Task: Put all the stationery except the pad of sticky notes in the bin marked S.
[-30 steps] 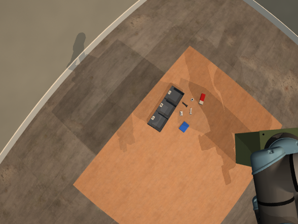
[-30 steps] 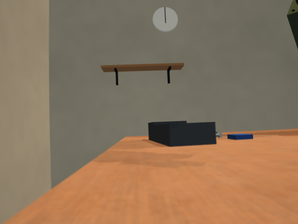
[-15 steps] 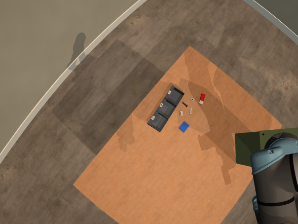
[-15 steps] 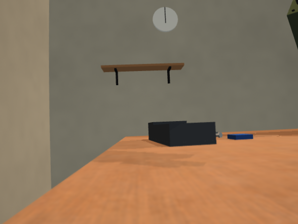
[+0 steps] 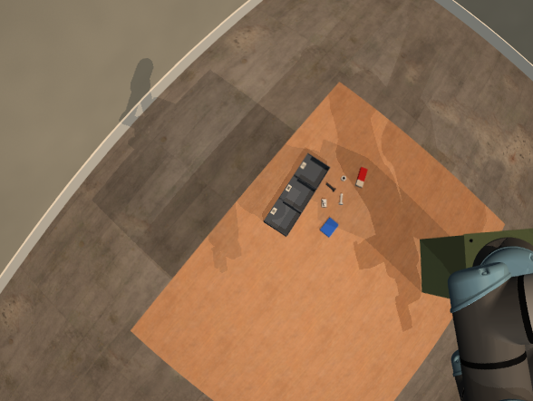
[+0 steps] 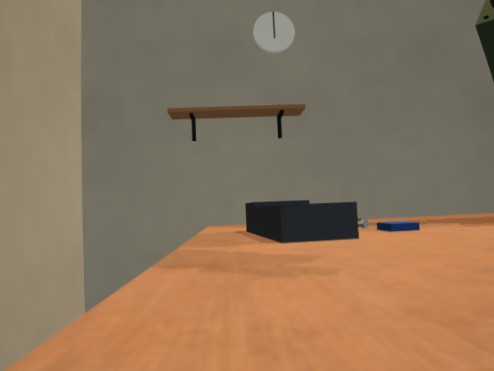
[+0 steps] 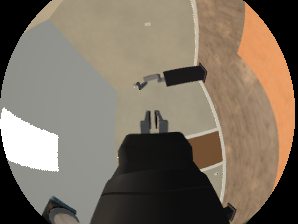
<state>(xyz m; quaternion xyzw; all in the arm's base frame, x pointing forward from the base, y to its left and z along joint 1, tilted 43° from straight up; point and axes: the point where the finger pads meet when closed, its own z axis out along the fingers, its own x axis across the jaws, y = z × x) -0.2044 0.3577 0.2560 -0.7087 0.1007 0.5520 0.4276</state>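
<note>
Three dark bins (image 5: pixel 296 194) stand in a row on the orange table, each with a small white label; I cannot read the letters. Beside them lie a red and white eraser (image 5: pixel 362 177), a blue pad of sticky notes (image 5: pixel 329 227), a black screw (image 5: pixel 330 186), a small ring-shaped nut (image 5: pixel 344 178), a white bolt (image 5: pixel 341 199) and a small white item (image 5: pixel 324 202). The bins (image 6: pixel 302 220) and pad (image 6: pixel 397 226) also show in the exterior view. My gripper (image 7: pixel 152 116) shows only in the wrist view, held high and pointing at the wall, far from the objects. Its fingers stand narrow with nothing between them.
The arm's base and green mount (image 5: pixel 480 290) stand at the table's right corner. A wall shelf (image 6: pixel 236 112) and a clock (image 6: pixel 274 31) hang behind the table. The table's edge (image 7: pixel 266 96) shows at the right of the wrist view.
</note>
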